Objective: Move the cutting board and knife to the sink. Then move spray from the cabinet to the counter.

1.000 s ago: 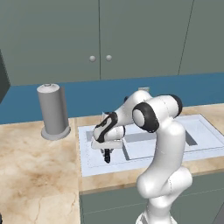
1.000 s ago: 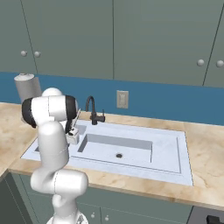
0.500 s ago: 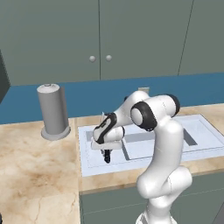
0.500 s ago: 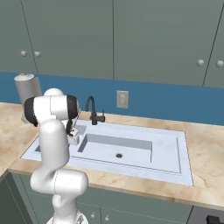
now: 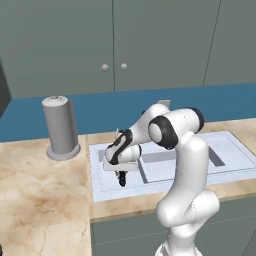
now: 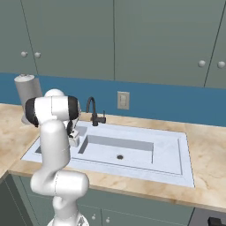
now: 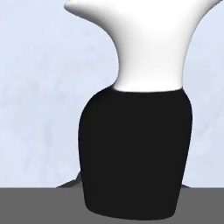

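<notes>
Judging progress, you find the gripper (image 5: 121, 181) low over the sink (image 5: 227, 145) rim's left side; cutting board, knife and spray are not visible, its jaw state cannot be told, and cabinet doors (image 5: 115, 45) are closed

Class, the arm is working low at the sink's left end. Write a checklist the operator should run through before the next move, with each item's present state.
1. Claw is low over the left rim of the sink: ok.
2. Claw open or shut: cannot tell.
3. Something held: a black-and-white shape sits close before the hand camera; whether it is the knife, cannot tell.
4. Paper-towel cylinder stands upright on the counter, apart from the arm: ok.
5. Cabinet doors open for the spray step: not ok, they are shut.
</notes>
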You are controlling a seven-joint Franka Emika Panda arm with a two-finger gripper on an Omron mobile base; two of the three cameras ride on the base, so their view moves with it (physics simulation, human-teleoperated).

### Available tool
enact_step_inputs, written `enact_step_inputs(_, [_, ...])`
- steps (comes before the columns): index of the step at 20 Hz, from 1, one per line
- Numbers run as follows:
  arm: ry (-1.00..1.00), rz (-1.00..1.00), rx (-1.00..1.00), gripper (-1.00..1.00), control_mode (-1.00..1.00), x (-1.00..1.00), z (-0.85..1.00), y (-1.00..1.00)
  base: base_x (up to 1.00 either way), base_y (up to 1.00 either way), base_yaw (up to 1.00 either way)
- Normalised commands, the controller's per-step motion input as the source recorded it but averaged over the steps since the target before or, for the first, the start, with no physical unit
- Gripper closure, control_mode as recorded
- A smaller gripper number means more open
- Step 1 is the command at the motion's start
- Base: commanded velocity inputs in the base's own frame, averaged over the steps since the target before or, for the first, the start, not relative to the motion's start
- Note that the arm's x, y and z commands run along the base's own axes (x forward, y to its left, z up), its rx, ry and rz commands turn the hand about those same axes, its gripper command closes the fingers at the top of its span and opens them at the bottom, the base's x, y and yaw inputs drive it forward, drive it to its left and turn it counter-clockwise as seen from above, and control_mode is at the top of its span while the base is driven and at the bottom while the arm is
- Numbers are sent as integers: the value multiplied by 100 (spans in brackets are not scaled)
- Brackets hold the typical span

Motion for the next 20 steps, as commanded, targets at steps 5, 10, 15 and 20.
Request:
enact_step_inputs(5, [0, 0, 0, 100, -100, 39, -30, 15, 0, 0, 0])
enact_step_inputs(10, [0, 0, 0, 100, -100, 41, -38, 11, 0, 0, 0])
enact_step_inputs(15, [0, 0, 0, 100, -100, 25, -32, 9, 0, 0, 0])
enact_step_inputs(20, [0, 0, 0, -100, -100, 19, -26, 5, 0, 0, 0])
